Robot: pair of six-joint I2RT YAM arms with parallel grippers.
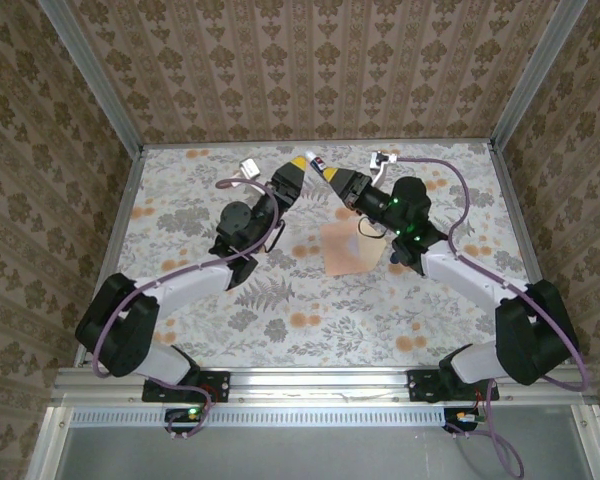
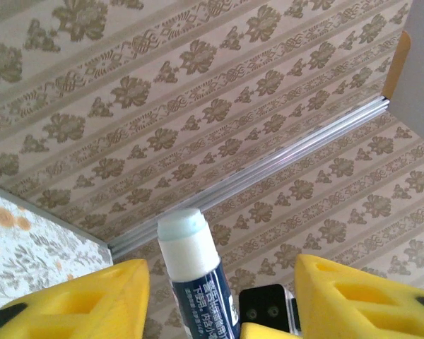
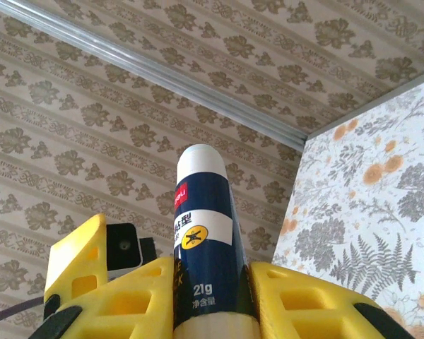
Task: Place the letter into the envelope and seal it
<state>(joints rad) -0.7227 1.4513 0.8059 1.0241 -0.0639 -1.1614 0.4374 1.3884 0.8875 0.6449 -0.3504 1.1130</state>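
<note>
The right gripper (image 3: 212,282) is clamped on a glue stick (image 3: 205,233). In the right wrist view both yellow fingers (image 3: 297,300) press against the dark blue barrel from either side, and the rounded white end stands well clear of the fingertips. The stick points towards the patterned wall.

The left gripper (image 2: 222,282) is released. In the left wrist view its two yellow fingers (image 2: 78,307) stand well apart, with the stick's pale end rising between them. A gap shows on both sides of the barrel, so neither pad touches it (the gap on the right is the wider one). Just beside the barrel, low in that view, part of the right gripper shows.

From above, the two grippers meet over the far middle of the table (image 1: 280,320). The left one (image 1: 292,172) and the right one (image 1: 335,180) are close together, and the stick (image 1: 313,163) angles up and to the left from the right one.

The envelope (image 1: 342,250) lies flat on the flowered table, on the near side of both grippers and apart from them. It sits just beside the right arm's wrist, nearer the right gripper than the left. Neither gripper touches it. Its right part looks a little paler than the rest; whether that is the letter cannot be told from this height.
</note>
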